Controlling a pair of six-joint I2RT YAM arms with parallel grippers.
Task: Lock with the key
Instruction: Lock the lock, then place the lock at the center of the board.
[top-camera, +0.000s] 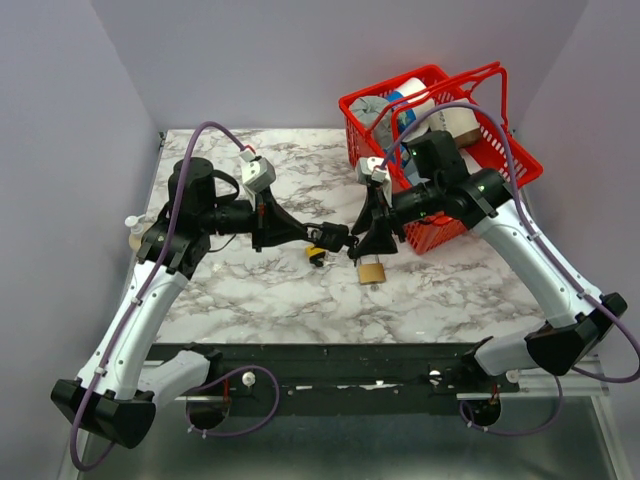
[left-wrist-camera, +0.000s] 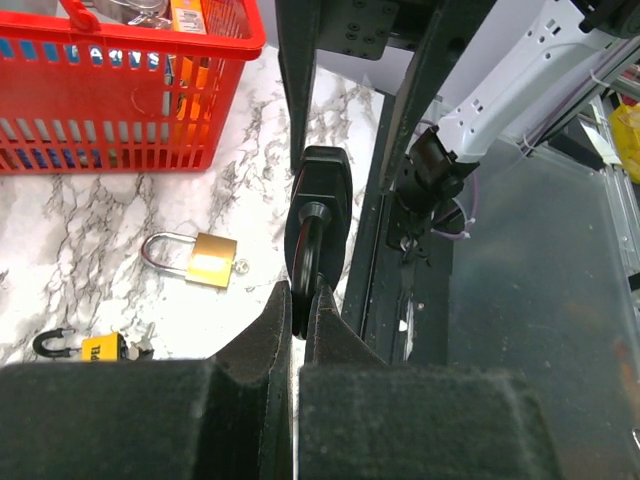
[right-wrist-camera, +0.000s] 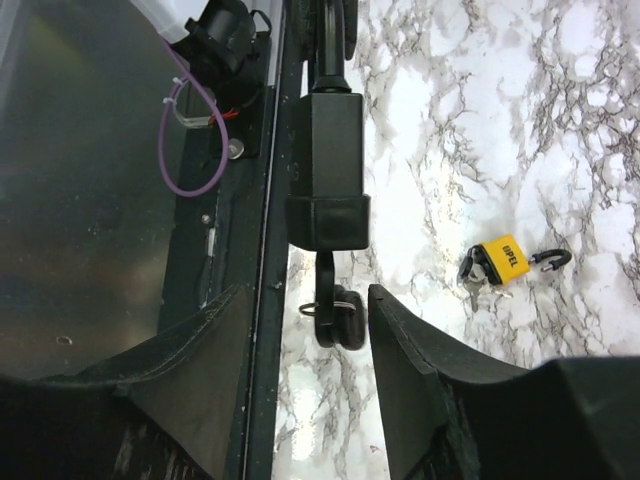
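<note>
two hands meet over the middle of the counter (top-camera: 260, 300). my left hand (left-wrist-camera: 298, 300) is pinched shut on the shackle of the black padlock (left-wrist-camera: 320, 185), holding it in the air with its long axis running left to right, body toward the right arm. the key (right-wrist-camera: 340, 322) sticks out of the lock's right end, in line with that axis, pointing into my right hand (right-wrist-camera: 308, 298), whose jaws stand partly open either side of the key's head, not clamped on it. i judge the right hand must close and twist. a brass padlock (top-camera: 372, 270) and a yellow padlock (top-camera: 316, 257) lie on the counter just nearside.
</note>
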